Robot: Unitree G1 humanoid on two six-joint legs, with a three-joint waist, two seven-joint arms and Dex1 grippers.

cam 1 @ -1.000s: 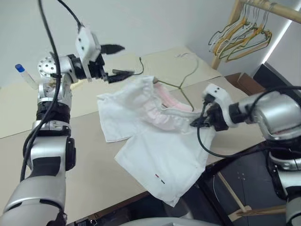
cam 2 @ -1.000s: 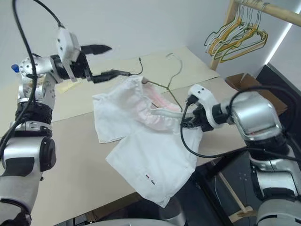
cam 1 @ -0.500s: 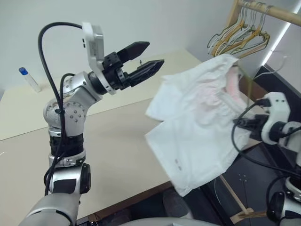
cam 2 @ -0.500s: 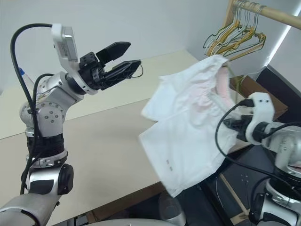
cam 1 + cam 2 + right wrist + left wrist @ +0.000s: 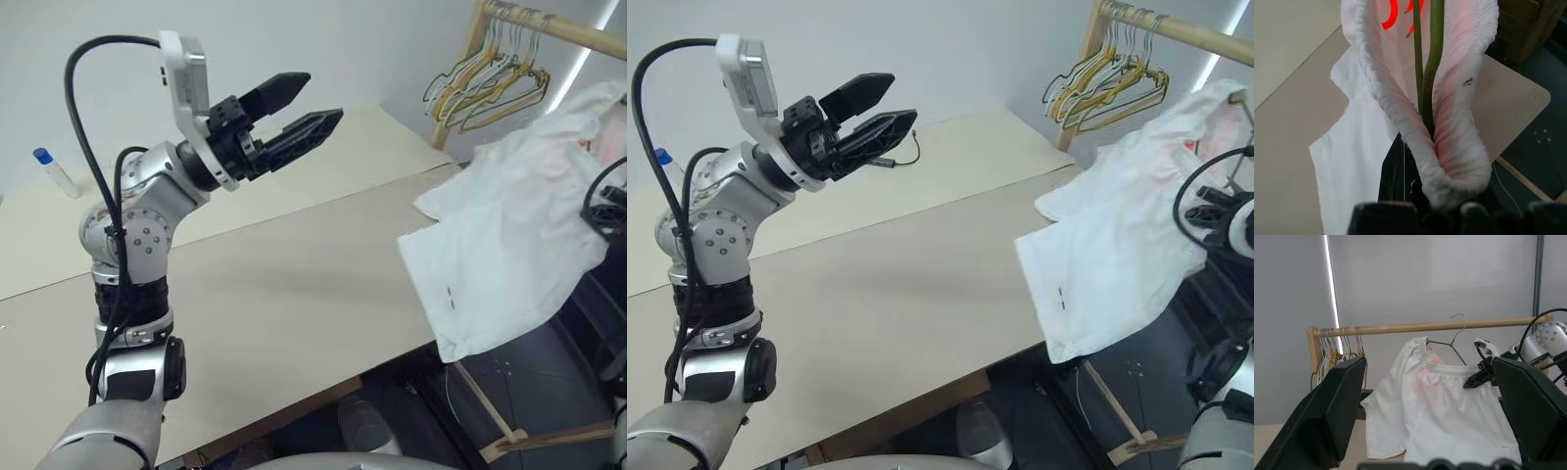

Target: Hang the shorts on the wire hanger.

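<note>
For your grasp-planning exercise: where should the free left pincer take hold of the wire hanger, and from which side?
Probably the bare neck just below the hook of the wire hanger, approached from the table side: there the wire stands clear above the shorts, while the right pincer already pinches its waistband end.

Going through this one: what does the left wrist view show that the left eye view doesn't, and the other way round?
Left wrist view: the wire hanger, its hook up by the wooden rail and its wire running into the waistband of the shorts, with the right hand pinching that waistband. Left eye view: the table, a blue-capped tube, and the shorts' legs hanging by the table's corner. Both: the shorts, the rail with its bunch of coloured hangers, and the open left hand.
</note>
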